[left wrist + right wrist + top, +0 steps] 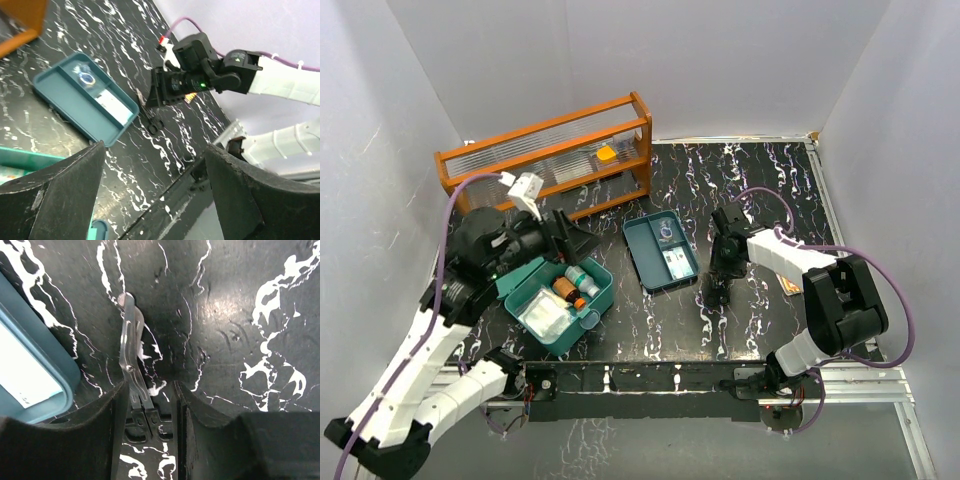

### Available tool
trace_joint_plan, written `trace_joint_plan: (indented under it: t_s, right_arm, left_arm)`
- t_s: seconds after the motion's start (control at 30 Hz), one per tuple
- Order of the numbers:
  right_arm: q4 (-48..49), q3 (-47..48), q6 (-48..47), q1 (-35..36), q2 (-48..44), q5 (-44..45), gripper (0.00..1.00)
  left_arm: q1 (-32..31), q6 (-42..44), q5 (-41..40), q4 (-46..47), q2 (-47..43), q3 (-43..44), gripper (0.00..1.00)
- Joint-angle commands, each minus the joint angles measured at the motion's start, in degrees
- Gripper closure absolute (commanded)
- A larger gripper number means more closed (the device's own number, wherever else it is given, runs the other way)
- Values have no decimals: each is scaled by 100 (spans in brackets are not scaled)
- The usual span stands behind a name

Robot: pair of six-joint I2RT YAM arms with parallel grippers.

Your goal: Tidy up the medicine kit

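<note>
The teal medicine kit box (603, 284) stands open at the front left, holding bottles and a white packet. Its tray insert (638, 256) lies apart at the table's middle with small items in it; it also shows in the left wrist view (50, 95) and the right wrist view (47, 401). My left gripper (155, 170) hangs open and empty above the box's far side. My right gripper (150, 410) is down at the table to the right of the tray, open. A pair of small scissors (132, 355) lies flat between its fingers, black handles inside the gap, blades pointing away.
An orange-brown wooden rack (550, 160) with clear ribbed panels stands at the back left. A small flat orange item (790, 287) lies beside the right arm. White walls enclose the table on three sides.
</note>
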Motion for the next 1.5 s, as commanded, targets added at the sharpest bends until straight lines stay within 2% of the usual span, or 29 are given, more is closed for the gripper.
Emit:
trace_joint_plan:
  t_s: [0.0,0.23,0.6,0.67,0.83,0.93,1.27,1.47]
  right_arm:
    - [-77,-71,-248,-13,-102,-110,63]
    - [-101,-63,-467,28,46,-460,63]
    - [-191,-113,-498,336,328,-161,64]
    - [-240,-90,-425,414,418,67,69]
    - [-248,-92,-355,519,534,416,90]
    - [-197,-95,-307,548,517,407,96]
    - [-138,-79,28,561,-201,427,94]
    - [-119,-197,123,562,-326,445,93]
  left_arm:
    - [-10,-262,1039,702,307,-9,22]
    - [-214,-525,1079,1223,510,-259,22]
    - [-1186,-622,196,1418,810,-440,22]
    - [-1276,-627,112,1409,863,-424,22]
    - [-1336,-592,-55,1327,833,-401,22]
    - [-1350,-582,-131,1272,781,-407,22]
    - [-1346,-582,-243,1180,738,-430,22]
    - [-1346,-567,-275,1161,745,-453,22]
